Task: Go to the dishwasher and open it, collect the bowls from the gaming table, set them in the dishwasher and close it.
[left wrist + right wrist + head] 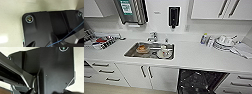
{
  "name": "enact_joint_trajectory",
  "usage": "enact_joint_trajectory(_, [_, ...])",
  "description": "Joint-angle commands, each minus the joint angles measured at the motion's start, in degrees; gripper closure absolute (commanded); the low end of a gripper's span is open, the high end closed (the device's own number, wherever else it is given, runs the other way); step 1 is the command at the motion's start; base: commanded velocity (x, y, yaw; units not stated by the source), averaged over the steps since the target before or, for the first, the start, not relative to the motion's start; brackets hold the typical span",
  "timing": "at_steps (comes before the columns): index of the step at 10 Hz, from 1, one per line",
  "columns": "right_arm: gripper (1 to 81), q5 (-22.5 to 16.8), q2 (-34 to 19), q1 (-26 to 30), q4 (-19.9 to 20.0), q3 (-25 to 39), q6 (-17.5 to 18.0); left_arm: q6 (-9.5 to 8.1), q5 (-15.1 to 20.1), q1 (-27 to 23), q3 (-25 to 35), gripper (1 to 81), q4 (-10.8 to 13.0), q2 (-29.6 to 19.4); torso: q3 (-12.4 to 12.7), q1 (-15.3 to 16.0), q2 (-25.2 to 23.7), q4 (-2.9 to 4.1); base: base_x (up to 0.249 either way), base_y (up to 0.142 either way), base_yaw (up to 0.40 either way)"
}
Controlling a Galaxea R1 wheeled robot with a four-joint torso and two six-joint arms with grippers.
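- The dishwasher (201, 82) stands open under the white tabletop (196, 56). Its dark interior shows between the white cabinet doors (146, 72) and a bank of drawers (239, 82).
- The left end effector (40, 45) hangs over a pale speckled surface, behind the robot's dark wrist plate. Whether it is open or closed cannot be told.
- The right end effector (42, 92) hangs over a similar pale surface, and its state cannot be told either. Nothing can be made out in the grasp of either one.
- No single view takes in the dishwasher together with an end effector, so the bearing between them is a judgement. The opening sits low and to the right in the head view. That likely puts it ahead of both end effectors and toward the right one's side, making the right arm the nearer.
- The opening's long axis runs level, parallel to the tabletop's front edge, so any reach into it would come square from the front.
- Farther off and above, on the left end effector's side, the sink (131, 51) holds an orange-topped dish (142, 48) and white crockery (164, 52).
- Stacked white plates (224, 41) and a bottle (204, 38) sit on the tabletop above the dishwasher.
- With the appliance already open, the opening step looks done.
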Motion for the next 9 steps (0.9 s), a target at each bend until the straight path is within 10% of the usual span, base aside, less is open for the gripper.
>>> enact_joint_trajectory(1, [1.0, -4.74, 1.34, -0.3, -1.58, -1.17, -0.08, -0.16, 2.17, 1.45, -5.37, 1.0, -0.76, 3.84, 0.0, 0.0, 0.02, 0.0, 0.0, 0.0, 0.0])
enact_joint_trajectory(8, [1.0, -9.15, 4.42, 0.93, -1.58, -1.08, 0.0, -0.16, 2.17, 1.28, -10.47, 1.0, -0.85, 7.53, 0.02, -8.28, 12.73, 0.0, 0.0, 0.0, 0.0])
enact_joint_trajectory(9, [1.0, -10.2, 4.59, 0.93, -1.58, -0.82, 0.0, -0.16, 2.17, 1.2, -11.62, 1.0, -0.85, 8.23, 4.26, -9.68, 14.85, 0.0, 0.0, 0.0, 0.0])
